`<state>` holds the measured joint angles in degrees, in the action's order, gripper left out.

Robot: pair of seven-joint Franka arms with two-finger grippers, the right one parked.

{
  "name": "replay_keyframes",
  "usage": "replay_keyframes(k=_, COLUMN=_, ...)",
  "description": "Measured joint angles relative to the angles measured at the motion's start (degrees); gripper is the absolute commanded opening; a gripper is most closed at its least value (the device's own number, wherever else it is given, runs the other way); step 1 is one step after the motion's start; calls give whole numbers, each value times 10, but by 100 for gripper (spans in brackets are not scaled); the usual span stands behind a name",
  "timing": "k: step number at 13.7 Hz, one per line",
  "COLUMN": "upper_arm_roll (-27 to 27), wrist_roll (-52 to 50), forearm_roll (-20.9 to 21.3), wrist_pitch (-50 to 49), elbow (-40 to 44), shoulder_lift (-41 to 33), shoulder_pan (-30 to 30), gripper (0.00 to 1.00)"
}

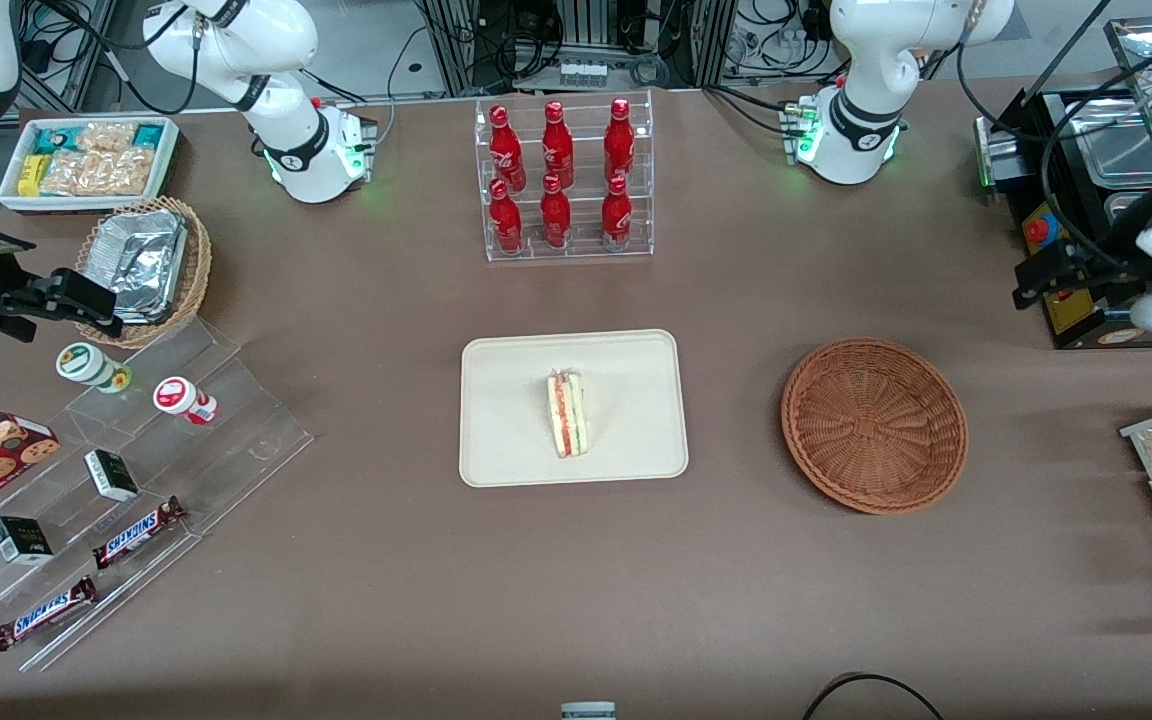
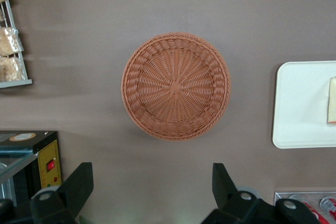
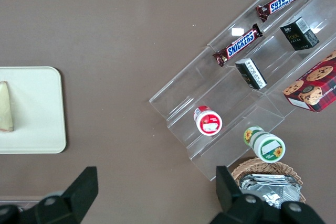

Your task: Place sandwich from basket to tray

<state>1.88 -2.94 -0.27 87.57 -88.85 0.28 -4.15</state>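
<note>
From the front, the triangular white-bread sandwich lies on the flat cream rectangular tray; the round reddish-brown wicker basket sits apart. At the wrist, the left gripper hangs spread, holding nothing, above the basket.

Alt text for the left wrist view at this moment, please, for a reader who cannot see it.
An empty round wicker basket sits on the brown table, seen from straight above, with the open gripper hanging high above it, holding nothing. A corner of the cream tray shows at the frame's edge, with a sliver of the sandwich lying on it.
</note>
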Motion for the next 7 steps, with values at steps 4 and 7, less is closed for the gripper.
replay_keyframes(k=4, upper_arm_roll=0, wrist_roll=0, forearm_roll=2, wrist_pitch=0, elbow=-15, shoulder_lift=-15, shoulder_pan=0, gripper=100)
replay_keyframes(k=7, upper_arm_roll=2, wrist_roll=0, forearm_roll=2, wrist_pitch=0, elbow=-15, shoulder_lift=-15, shoulder_pan=1, gripper=100)
